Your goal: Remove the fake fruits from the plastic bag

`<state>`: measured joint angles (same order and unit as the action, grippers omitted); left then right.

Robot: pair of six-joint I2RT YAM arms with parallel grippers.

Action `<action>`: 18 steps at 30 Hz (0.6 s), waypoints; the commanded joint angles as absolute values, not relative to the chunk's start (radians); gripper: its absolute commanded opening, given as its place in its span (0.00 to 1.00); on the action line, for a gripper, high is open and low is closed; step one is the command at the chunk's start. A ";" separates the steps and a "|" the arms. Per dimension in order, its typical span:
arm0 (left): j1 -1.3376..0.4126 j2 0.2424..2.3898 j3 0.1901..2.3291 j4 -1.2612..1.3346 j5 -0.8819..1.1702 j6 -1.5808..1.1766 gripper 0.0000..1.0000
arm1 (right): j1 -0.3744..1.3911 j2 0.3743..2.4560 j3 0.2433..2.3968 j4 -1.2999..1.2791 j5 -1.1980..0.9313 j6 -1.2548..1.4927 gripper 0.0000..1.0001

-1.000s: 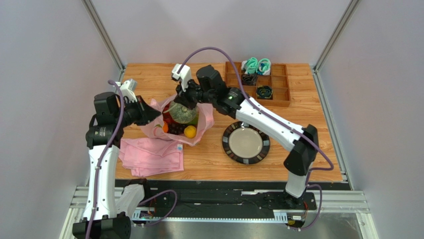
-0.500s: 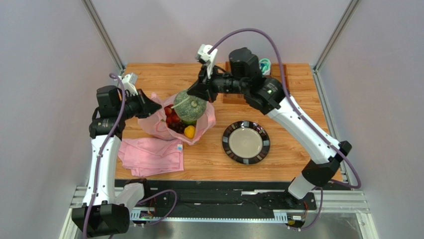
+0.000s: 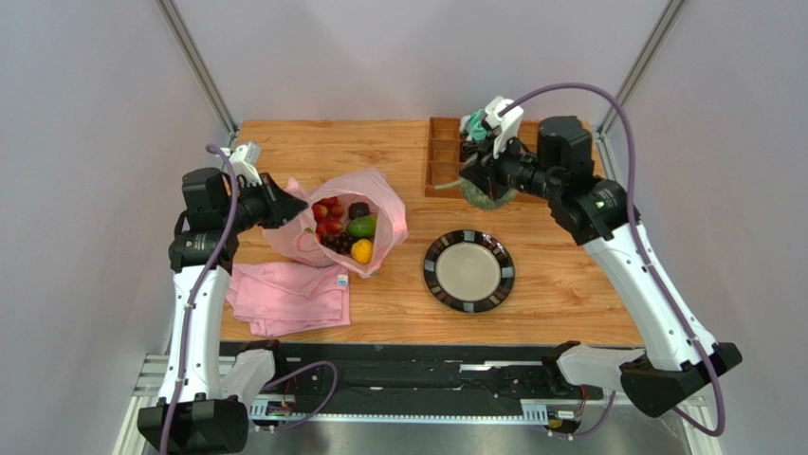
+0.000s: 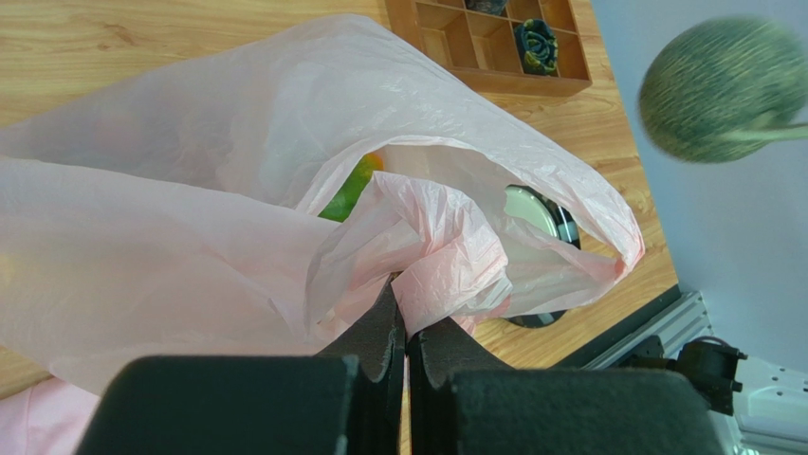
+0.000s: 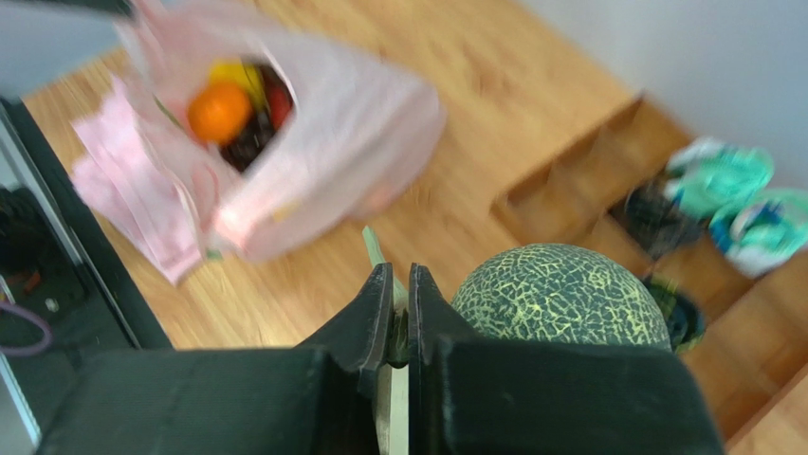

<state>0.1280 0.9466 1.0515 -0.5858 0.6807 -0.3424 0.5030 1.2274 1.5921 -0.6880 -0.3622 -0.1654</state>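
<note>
At the far left, the left gripper point(image 4: 406, 320) is clenched on the rim of the plastic bag point(image 3: 387, 210), whose mouth gapes just ahead of its fingers. Red berries point(image 3: 327, 210), a green fruit point(image 3: 361, 227) and an orange point(image 5: 218, 112) lie inside. Well to the right, the right gripper point(image 5: 399, 284) pinches the stem of the netted melon point(image 5: 560, 294), which hangs beside its fingers in mid-air by the wooden tray point(image 3: 441, 156).

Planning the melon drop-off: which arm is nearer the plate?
Right. The right arm holds the melon just beyond the plate's far rim; the left arm pinches the plastic bag, off to the plate's left.
</note>
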 commanded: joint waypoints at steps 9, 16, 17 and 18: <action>0.137 0.902 1.055 -0.598 0.672 -0.314 0.00 | 0.465 1.232 1.246 -0.641 -0.321 -0.293 0.00; 0.137 0.890 1.052 -0.621 0.669 -0.299 0.00 | 0.465 1.328 1.190 -0.578 -0.301 -0.253 0.00; 0.137 0.891 1.051 -0.621 0.667 -0.299 0.00 | 0.463 1.342 1.187 -0.572 -0.298 -0.253 0.00; 0.138 0.893 1.052 -0.620 0.667 -0.299 0.00 | 0.462 1.348 1.184 -0.563 -0.299 -0.253 0.00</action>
